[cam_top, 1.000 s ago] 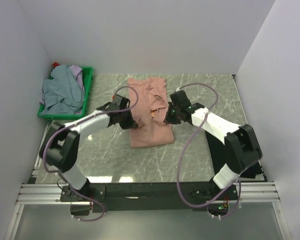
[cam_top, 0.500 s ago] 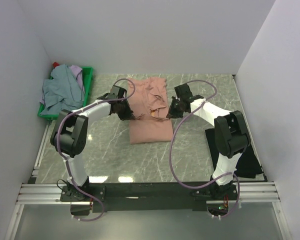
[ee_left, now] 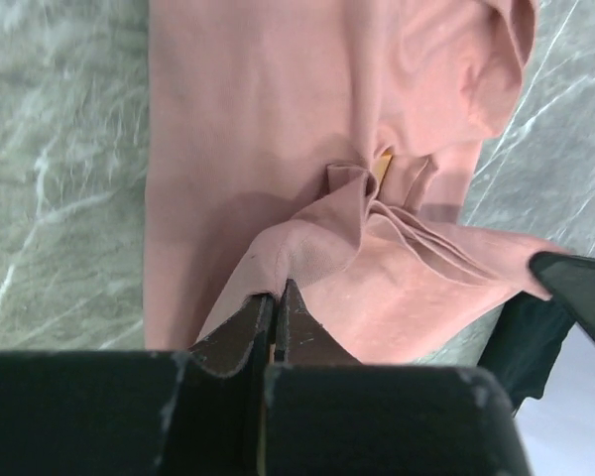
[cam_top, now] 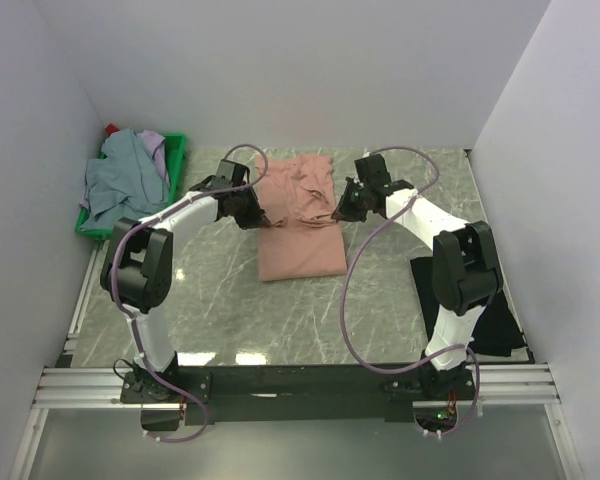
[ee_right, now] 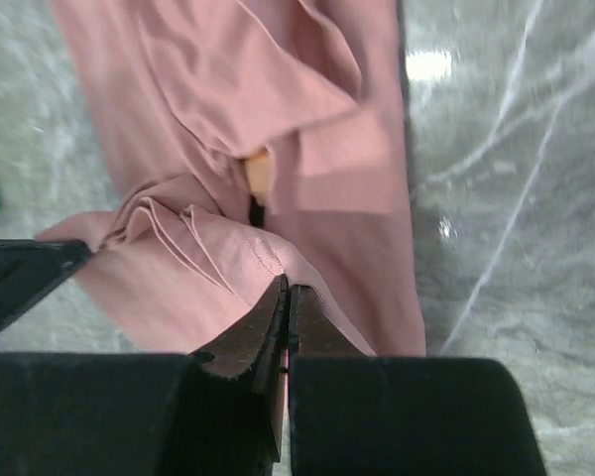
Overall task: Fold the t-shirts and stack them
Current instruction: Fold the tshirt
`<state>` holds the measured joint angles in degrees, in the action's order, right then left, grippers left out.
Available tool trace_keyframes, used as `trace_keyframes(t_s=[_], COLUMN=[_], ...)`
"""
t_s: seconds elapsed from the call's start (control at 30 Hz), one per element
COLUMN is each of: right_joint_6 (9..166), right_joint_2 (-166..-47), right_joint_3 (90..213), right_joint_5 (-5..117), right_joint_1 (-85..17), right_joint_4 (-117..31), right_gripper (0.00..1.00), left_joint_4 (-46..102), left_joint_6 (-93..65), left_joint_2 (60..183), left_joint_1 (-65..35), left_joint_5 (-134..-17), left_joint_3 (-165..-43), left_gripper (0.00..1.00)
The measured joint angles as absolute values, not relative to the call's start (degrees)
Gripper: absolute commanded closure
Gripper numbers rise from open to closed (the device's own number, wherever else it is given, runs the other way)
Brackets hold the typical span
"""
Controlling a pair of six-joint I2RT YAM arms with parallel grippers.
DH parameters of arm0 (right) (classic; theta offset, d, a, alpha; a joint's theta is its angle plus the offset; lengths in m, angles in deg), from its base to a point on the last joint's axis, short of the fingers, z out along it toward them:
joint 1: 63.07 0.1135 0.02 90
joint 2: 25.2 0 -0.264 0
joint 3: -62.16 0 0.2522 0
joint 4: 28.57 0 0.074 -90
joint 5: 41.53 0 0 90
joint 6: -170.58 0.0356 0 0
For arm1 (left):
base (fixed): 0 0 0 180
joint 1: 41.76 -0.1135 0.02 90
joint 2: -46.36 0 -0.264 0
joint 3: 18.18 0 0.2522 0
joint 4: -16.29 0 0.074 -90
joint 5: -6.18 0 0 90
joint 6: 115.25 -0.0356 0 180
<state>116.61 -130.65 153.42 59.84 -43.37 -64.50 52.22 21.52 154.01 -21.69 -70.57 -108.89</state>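
Left tool (ee_left: 275,293), right tool (ee_right: 284,290): both clamped on salmon-pink t-shirt (ee_left: 248,139) edge; cloth likely soft, limp; grip corners.

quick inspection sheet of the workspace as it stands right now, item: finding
surface: grey-green marbled tabletop, no spills seen
job's things: salmon-pink t-shirt mid-table, part folded, far end bunched up; black t-shirt at the right edge; grey-blue shirt and lavender cloth heaped in the green crate
clutter: small red item behind the crate, too small to identify
grippers: left pincer shut on the pink cloth; right pincer shut on its hem
cables: purple cables loop off both arms
surroundings: white walls; metal rail at the near edge
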Motion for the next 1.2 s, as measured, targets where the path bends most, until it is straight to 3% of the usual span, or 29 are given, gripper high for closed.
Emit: trace_keyframes(t_s=[0.1,0.17,0.2,0.27,0.3,0.33,0.37,0.5,0.63,0.67,0.83,0.9,1.07,1.2], right_joint_6=[116.7,116.7,116.7,116.7,116.6,116.3,116.3,114.9,113.8,113.8,114.6,115.7,117.4,117.7], right_joint_2=[-130.8,-131.7,-132.5,-134.2,-135.1,-135.9,-136.7,-137.8,-136.0,-134.7,-126.1,-125.0,-128.3,-133.3], right_joint_3=[154.7,156.1,157.1,158.6,159.3,159.6,159.8,160.3,159.6,158.5,152.5,151.6,151.3,151.1], right_joint_5=[60.4,60.7,60.7,60.7,60.7,60.7,60.7,60.1,57.9,57.9,58.3,60.0,66.8,69.4], right_joint_1=[-44.1,-44.5,-44.6,-44.9,-45.0,-45.2,-45.6,-46.3,-46.5,-46.4,-43.2,-40.4,-36.3,-37.3], right_joint_4=[-64.3,-64.8,-64.8,-64.8,-64.8,-64.7,-64.8,-65.8,-65.9,-65.6,-64.3,-62.0,-57.2,-55.7], right_gripper=[1.0,0.93,0.79,0.66,0.61,0.52,0.49,0.47,0.49,0.49,0.56,0.59,0.61,0.62], left_joint_4=[52.4,52.4,52.3,51.9,52.2,52.2,52.2,52.0,52.0,52.0,49.9,47.8,44.5,44.9], left_joint_6=[21.1,20.9,20.8,20.6,20.4,20.4,20.3,19.4,19.0,19.0,20.1,21.0,23.1,23.6], left_joint_2=[154.7,156.2,156.9,158.4,158.6,158.7,158.7,157.7,153.6,151.7,145.9,146.8,155.9,165.0], left_joint_1=[-22.1,-22.4,-22.5,-23.0,-23.3,-23.7,-24.2,-26.2,-27.2,-27.1,-23.9,-21.8,-19.9,-22.2], left_joint_5=[-70.4,-70.2,-70.1,-70.0,-70.1,-70.1,-70.1,-70.5,-71.6,-71.4,-68.3,-66.0,-59.6,-57.3], left_joint_3=[-110.1,-111.8,-112.3,-113.0,-113.0,-113.0,-113.0,-112.8,-110.4,-109.2,-105.2,-105.3,-107.3,-112.2], left_gripper=[0.99,0.93,0.8,0.63,0.47,0.43,0.38,0.37,0.47,0.54,0.7,0.8,0.9,0.92])
